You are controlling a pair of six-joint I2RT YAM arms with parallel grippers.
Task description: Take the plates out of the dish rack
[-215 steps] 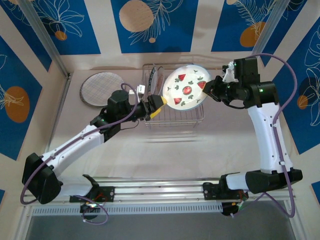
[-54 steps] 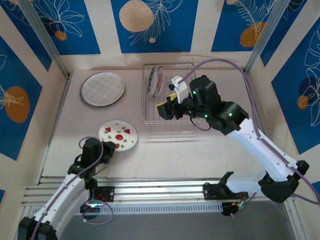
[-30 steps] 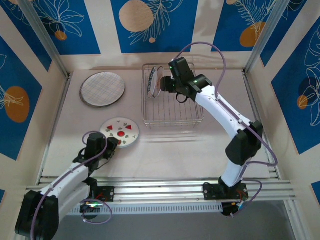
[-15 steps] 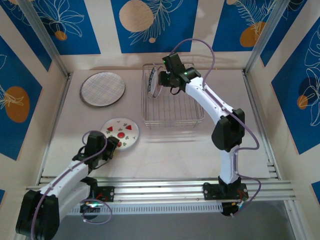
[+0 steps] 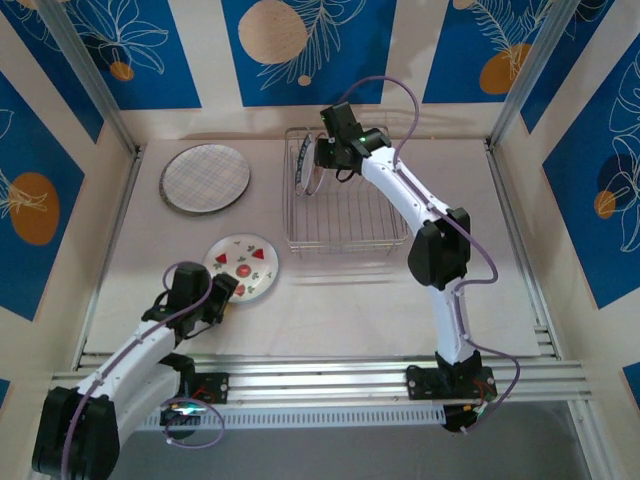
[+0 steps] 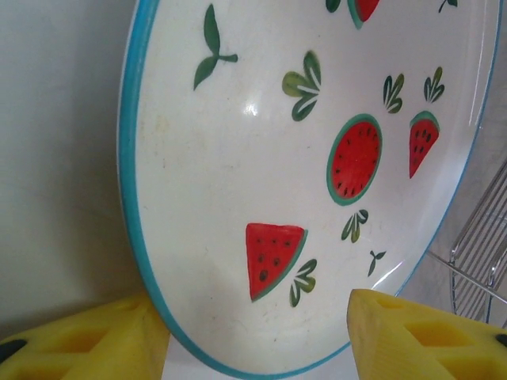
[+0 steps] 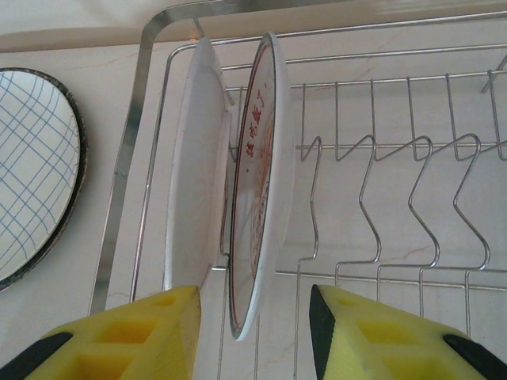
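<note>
— So, where is your right tool [image 7: 255, 305] sitting?
— I'm holding it open at the dish rack [image 7: 119, 222], its pads [image 7: 135, 332] straddling the red-lettered plate [image 7: 257, 182]; a white plate [image 7: 194, 174] is standing just beside, crowding one pad.
— And the left tool [image 6: 253, 332]?
— It's gaping wide at the rim of the watermelon plate [image 6: 261, 158], which is lying flat on the worktop [image 5: 330, 300] near the checked plate [image 5: 205, 178].

The left arm [image 5: 130, 350] lies low at lower left, the left gripper [image 5: 222, 290] parted. The right arm [image 5: 400, 195] reaches to upper centre, the right gripper [image 5: 322, 160] parted too (yellow pads [image 7: 119, 332] wide).
</note>
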